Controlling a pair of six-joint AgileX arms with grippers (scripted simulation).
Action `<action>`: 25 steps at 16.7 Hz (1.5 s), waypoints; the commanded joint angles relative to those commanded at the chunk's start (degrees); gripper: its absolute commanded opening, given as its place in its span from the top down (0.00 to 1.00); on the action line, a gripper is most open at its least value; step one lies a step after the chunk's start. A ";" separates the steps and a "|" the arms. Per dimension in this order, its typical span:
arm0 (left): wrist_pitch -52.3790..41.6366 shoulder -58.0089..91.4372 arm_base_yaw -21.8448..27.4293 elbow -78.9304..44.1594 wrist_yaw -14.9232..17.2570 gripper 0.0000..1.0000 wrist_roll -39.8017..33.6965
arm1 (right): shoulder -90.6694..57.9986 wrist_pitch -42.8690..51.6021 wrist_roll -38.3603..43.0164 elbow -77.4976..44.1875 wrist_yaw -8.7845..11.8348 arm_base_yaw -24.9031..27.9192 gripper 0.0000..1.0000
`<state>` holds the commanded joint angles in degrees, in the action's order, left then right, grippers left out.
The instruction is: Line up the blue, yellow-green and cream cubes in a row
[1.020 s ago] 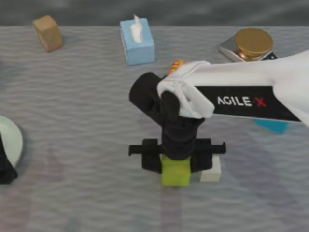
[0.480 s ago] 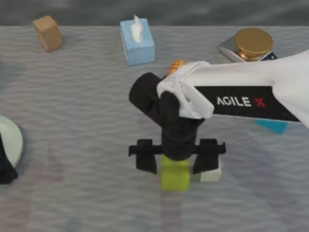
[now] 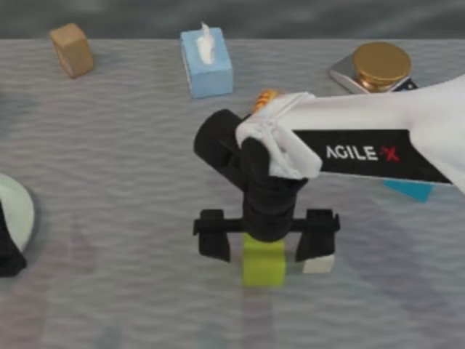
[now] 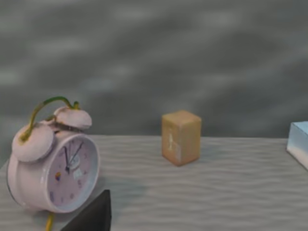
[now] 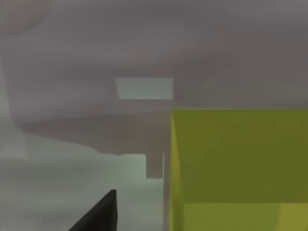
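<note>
The yellow-green cube (image 3: pixel 263 263) rests on the table, between the spread fingers of my right gripper (image 3: pixel 265 244), which is open and touches it on neither side. In the right wrist view the yellow-green cube (image 5: pixel 236 168) fills the near side, with one dark fingertip (image 5: pixel 103 214) apart from it. Just right of it is the cream cube (image 3: pixel 318 264), partly under the right-hand finger. A corner of the blue cube (image 3: pixel 411 191) shows under the right arm. My left gripper (image 3: pixel 7 251) is parked at the table's left edge.
A tan-brown block (image 3: pixel 71 49) and a pale blue tissue box (image 3: pixel 206 64) stand at the back. A gold-lidded object (image 3: pixel 381 64) is at the back right. An alarm clock (image 4: pixel 50 166) stands close to the left gripper.
The right gripper's fingers have spread away from the yellow-green cube, letting go of it. The right-hand finger now covers more of the cream cube.
</note>
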<state>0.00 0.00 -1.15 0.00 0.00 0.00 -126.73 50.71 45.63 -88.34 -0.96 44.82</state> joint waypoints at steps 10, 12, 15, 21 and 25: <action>0.00 0.00 0.00 0.00 0.00 0.00 0.00 | 5.11 13.53 -0.01 -8.43 0.05 0.63 0.00; 0.00 0.00 0.00 0.00 0.00 0.00 0.00 | 5.11 13.53 -0.01 -8.43 0.05 0.63 0.00; 0.00 0.00 0.00 0.00 0.00 0.00 0.00 | 4.73 13.48 -0.67 -8.56 0.03 0.07 0.00; 0.00 0.00 0.00 0.00 0.00 0.00 0.00 | 1.63 15.21 -16.40 -12.50 0.06 -6.10 0.00; 0.00 0.00 0.00 0.00 0.00 0.00 0.00 | -0.83 16.88 -37.08 -15.15 0.25 -13.79 0.00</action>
<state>0.00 0.00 -1.15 0.00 0.00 0.00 -127.57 67.58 8.55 -103.49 -0.71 31.03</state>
